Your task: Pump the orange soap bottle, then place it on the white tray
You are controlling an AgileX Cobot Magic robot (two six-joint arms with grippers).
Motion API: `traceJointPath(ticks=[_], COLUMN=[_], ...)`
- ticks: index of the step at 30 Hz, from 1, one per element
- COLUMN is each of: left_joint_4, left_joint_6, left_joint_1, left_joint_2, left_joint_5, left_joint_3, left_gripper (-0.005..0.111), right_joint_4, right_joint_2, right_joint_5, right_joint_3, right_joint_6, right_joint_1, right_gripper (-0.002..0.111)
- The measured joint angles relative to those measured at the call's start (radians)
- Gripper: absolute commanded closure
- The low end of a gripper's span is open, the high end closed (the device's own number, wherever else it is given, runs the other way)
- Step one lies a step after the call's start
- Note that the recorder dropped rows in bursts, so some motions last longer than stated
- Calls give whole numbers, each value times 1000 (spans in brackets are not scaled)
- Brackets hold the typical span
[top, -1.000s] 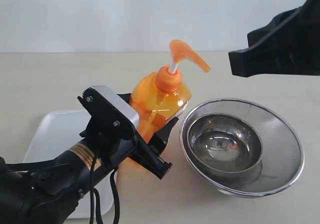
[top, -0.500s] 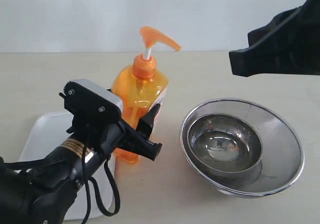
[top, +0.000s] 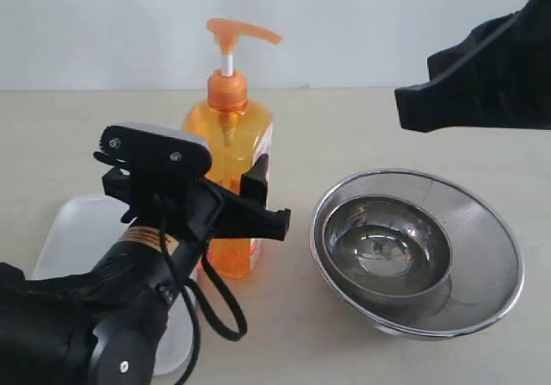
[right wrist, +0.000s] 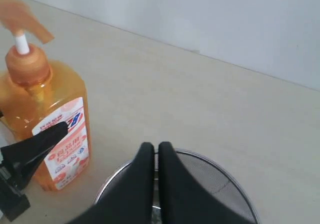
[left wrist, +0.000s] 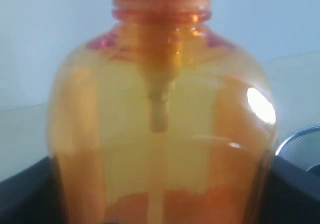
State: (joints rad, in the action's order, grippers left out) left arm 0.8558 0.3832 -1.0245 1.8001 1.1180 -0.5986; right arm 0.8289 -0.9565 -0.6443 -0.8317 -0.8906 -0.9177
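The orange soap bottle (top: 228,135) stands upright, pump head raised, its base at the table beside the right edge of the white tray (top: 73,230). Whether the base touches the table I cannot tell. My left gripper (top: 258,200) is shut on the bottle's body, one black finger on each side. In the left wrist view the bottle (left wrist: 160,134) fills the picture between the dark fingers (left wrist: 295,194). My right gripper (top: 413,109) hangs high at the right, shut and empty. In its own view the right gripper (right wrist: 155,149) sits above the bowl, with the bottle (right wrist: 45,114) off to one side.
A round steel mesh bowl (top: 482,230) with a smaller steel bowl (top: 387,247) inside stands right of the bottle. Its rim (right wrist: 225,171) shows under the right gripper. My left arm and its cable lie over the tray's near right part.
The bottle, tilted to the right a second ago, has swung upright and moved left toward the tray in my left gripper. The right gripper has not moved.
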Motion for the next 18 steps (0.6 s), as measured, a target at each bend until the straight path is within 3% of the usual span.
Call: traceJointPath(ticks=[6,18], left_joint_4=[119,206], left_joint_6=[129,126], left_joint_1=[-62,-65], left_joint_2=[0,43], left_joint_5=[5,16], left_joint_3=[-84,-89], left_gripper=[102,102], right_joint_4=[2,4], right_joint_2=[0,0], right_joint_5=[-6,-12], right_joint_3=[0,0], right_joint_6=[0,0], right_joint_1=[0,0], right_gripper=[108,108])
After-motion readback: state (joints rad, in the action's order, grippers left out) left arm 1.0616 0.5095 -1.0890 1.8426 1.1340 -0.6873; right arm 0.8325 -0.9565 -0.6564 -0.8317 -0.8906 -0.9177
